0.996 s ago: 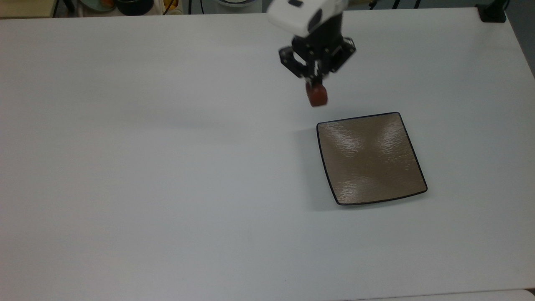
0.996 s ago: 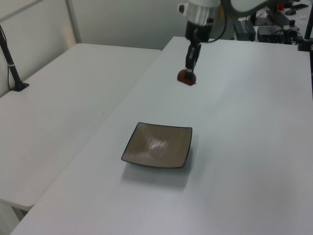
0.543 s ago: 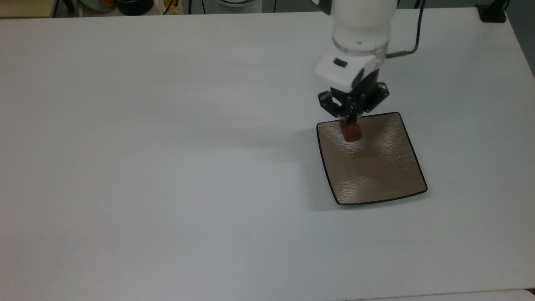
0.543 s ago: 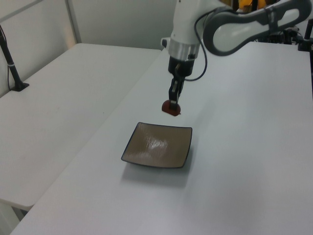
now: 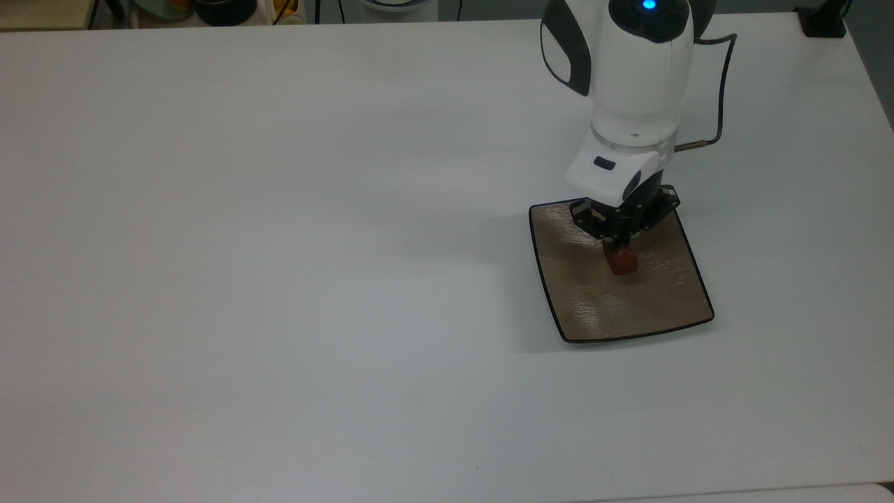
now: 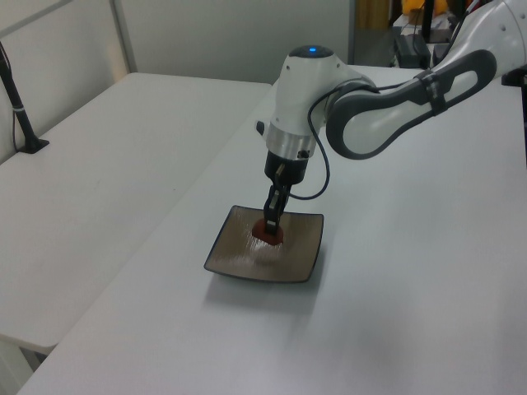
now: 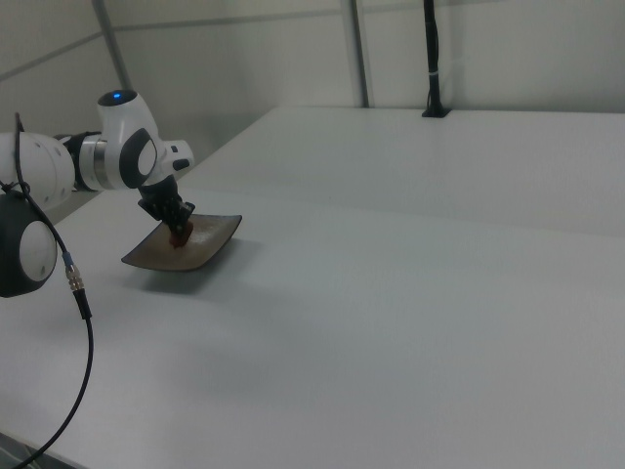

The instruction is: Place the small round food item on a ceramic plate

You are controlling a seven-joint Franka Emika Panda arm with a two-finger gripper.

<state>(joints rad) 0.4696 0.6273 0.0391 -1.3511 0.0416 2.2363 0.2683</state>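
A tiny dark red-brown food piece (image 5: 621,260), a short thick cylinder with rounded edges and a slight gloss, is pinched between the closed black fingers of the two-finger gripper (image 5: 619,248). It sits low over the middle of a square tan-brown ceramic plate (image 5: 649,300) with a thin dark rim and upturned rounded corners; whether the piece already touches the plate's surface cannot be told.

In the left view the red-brown piece (image 6: 267,234) shows at the gripper (image 6: 270,222) tips just above the plate (image 6: 239,263), whose glossy, finely rippled face carries a pale highlight beside it. In the right view the plate (image 7: 210,244) appears as a dark, shallow dish seen at a slant, with the small red piece (image 7: 180,235) under the gripper (image 7: 178,224).

The white arm (image 5: 632,84) reaches down nearly vertically from above the plate's far edge in the top view, a blue light glowing on its upper joint, and a thin black cable (image 5: 719,91) loops off to the top view's right. The plate rests on a plain white table (image 5: 279,279), toward the top view's right side.
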